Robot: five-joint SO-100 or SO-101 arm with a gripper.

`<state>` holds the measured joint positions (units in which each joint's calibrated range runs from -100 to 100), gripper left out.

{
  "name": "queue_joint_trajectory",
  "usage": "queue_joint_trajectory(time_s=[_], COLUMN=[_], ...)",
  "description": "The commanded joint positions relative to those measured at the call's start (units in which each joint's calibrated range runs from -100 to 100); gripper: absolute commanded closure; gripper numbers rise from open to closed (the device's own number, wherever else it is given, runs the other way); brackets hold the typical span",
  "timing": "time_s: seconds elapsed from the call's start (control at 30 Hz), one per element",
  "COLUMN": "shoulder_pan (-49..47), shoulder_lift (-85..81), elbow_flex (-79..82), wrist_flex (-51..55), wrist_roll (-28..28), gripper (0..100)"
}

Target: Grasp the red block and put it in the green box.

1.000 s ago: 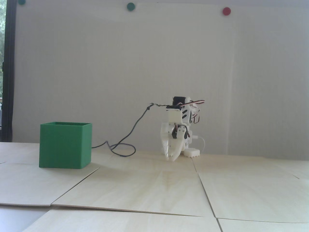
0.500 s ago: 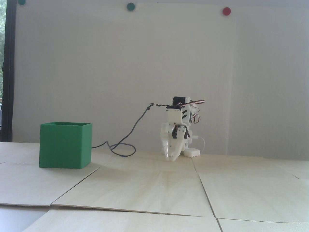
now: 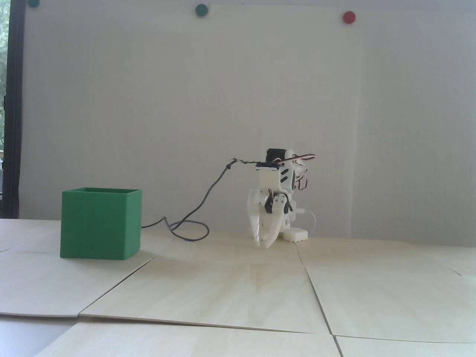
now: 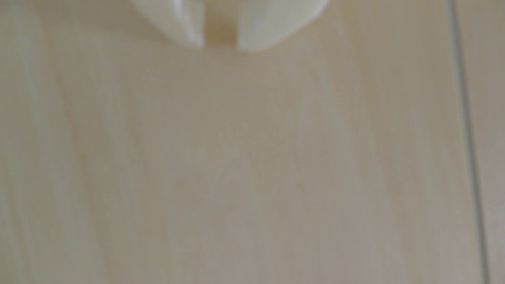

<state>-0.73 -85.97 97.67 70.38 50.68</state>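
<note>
The red block shows in neither view. At the left of the fixed view the green box [image 3: 100, 225] stands on the wooden table with its open top up. My white arm is folded low at the back middle. Its gripper [image 3: 262, 243] points straight down, tips just above the table, well to the right of the box. In the wrist view the gripper [image 4: 220, 46] enters from the top edge. Its two white fingertips [image 4: 254, 32] are shut to a narrow slit, with only bare wood behind it.
A grey cable [image 3: 193, 215] loops on the table between the box and the arm. The table is made of pale wooden panels with seams [image 4: 467, 136]. Round green dots [image 3: 201, 10] and a red dot [image 3: 349, 17] sit high on the white wall.
</note>
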Motion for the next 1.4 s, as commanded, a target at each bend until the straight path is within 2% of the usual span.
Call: queue_joint_trajectory(time_s=[0.0, 1.37], shoulder_pan=[-0.4, -0.4], shoulder_lift=[0.0, 0.0], elbow_flex=[0.7, 0.7], wrist_flex=[0.3, 0.3], wrist_roll=[-0.1, -0.1], gripper=[98, 98])
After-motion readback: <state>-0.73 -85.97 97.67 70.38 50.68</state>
